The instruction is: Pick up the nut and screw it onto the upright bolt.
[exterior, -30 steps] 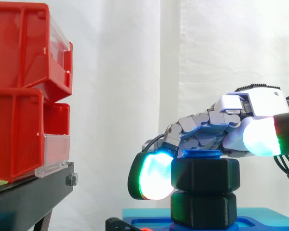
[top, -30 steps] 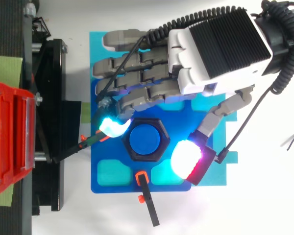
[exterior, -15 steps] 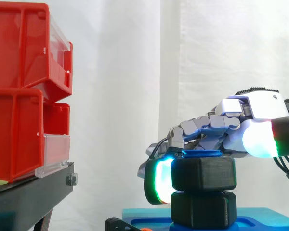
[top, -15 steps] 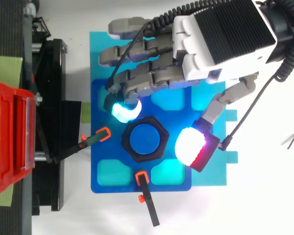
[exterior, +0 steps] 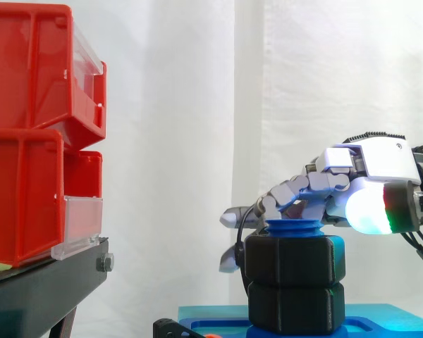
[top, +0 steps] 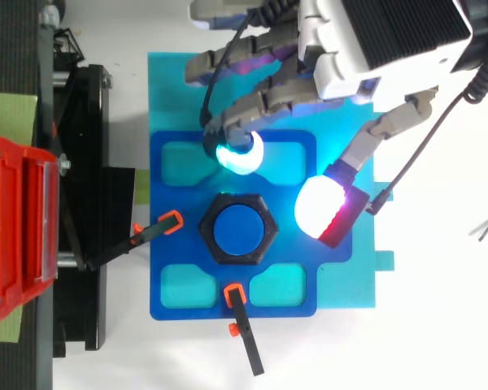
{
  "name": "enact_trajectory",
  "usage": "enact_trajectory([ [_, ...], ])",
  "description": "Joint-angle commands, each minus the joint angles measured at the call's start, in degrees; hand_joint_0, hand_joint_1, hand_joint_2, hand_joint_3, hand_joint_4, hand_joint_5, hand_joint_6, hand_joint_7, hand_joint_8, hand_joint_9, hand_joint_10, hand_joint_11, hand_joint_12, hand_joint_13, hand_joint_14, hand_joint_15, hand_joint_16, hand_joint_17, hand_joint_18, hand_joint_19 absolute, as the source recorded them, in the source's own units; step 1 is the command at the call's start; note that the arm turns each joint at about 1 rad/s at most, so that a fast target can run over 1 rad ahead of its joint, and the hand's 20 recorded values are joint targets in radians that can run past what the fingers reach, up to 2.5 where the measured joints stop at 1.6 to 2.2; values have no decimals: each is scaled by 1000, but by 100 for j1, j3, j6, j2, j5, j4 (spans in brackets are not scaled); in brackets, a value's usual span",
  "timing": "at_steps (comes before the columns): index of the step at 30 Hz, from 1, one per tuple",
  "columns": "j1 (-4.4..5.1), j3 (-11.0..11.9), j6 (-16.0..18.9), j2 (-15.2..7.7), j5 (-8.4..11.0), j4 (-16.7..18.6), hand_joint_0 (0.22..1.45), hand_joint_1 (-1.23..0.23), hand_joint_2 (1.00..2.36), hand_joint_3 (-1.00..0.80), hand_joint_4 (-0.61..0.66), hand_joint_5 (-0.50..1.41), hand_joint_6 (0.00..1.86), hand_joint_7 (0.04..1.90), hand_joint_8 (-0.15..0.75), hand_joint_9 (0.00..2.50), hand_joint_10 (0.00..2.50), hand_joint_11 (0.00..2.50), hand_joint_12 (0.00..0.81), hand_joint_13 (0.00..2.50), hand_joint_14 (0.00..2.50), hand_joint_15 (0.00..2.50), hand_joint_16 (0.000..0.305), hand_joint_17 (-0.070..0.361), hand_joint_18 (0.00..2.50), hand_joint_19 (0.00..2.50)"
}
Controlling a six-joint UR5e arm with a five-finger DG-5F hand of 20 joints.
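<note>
Sitting on the upright blue bolt (top: 239, 229), the black hexagonal plastic nut (exterior: 294, 259) looks stiff, light and a bit slick; grip across opposite flats. Hand (top: 382, 32) hangs just beside it, fingers loose, holding nothing.

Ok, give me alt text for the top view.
A black hex nut sits on the upright blue bolt at the middle of a blue fixture plate. The robot hand hovers at the upper right, fingers relaxed and clear of the nut, one fingertip glowing cyan, the thumb pad white and red.
</note>
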Motion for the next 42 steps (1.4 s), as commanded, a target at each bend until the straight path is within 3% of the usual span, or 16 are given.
enact_trajectory([
  [1, -29, 1, -17, 0, -19, 2, 470, -350, 1000, -500, 230, 53, 503, 1035, 242, 1201, 0, 27, 325, 599, 0, 19, 29, 65, 102, 0],
  [3, -38, 1, -17, 0, -36, 2, 470, -348, 1000, -500, 153, 38, 504, 1025, 249, 1195, 0, 25, 327, 604, 0, 25, 28, 64, 105, 0],
  [4, -38, 1, -17, 0, -36, 2, 469, -346, 1000, -500, 67, 23, 505, 1053, 253, 1191, 0, 39, 328, 587, 0, 26, 29, 65, 90, 0],
  [5, -47, 1, -17, 0, -62, 2, 465, -342, 1000, -500, -96, -10, 507, 1207, 256, 1083, 0, 31, 339, 488, 0, 13, 32, 71, 0, 0],
  [9, -55, 36, -8, 0, -106, 89, 449, -328, 1000, -500, 138, -64, 505, 1075, 277, 912, 3, 36, 367, 312, 0, 0, 38, 86, 0, 0],
  [10, -55, 63, -8, 0, -115, 125, 446, -330, 1000, -500, 192, -92, 504, 962, 270, 817, 0, 7, 370, 257, 1, 0, 40, 90, 0, 0],
  [14, -20, 186, 0, 0, -203, 213, 441, -337, 1000, -500, 162, -153, 502, 705, 257, 640, 0, 0, 369, 157, 0, 0, 43, 97, 0, 0],
  [17, 33, 186, 18, 0, -177, 230, 434, -341, 1000, -500, 148, -176, 501, 620, 246, 547, 0, 0, 368, 113, 0, 0, 46, 102, 0, 0],
  [26, 147, 186, 18, 0, -150, 265, 422, -324, 1000, -500, 126, -193, 501, 569, 229, 363, 0, 0, 371, 4, 0, 0, 48, 109, 0, 0],
  [36, 331, 177, 27, -9, 61, 186, 419, -325, 1000, -500, 119, -200, 500, 569, 228, 321, 0, 0, 370, 0, 0, 0, 49, 110, 0, 0],
  [42, 358, 177, 27, -9, 87, 177, 420, -328, 1000, -500, 126, -199, 501, 573, 229, 317, 0, 0, 370, 0, 0, 0, 49, 110, 0, 0],
])
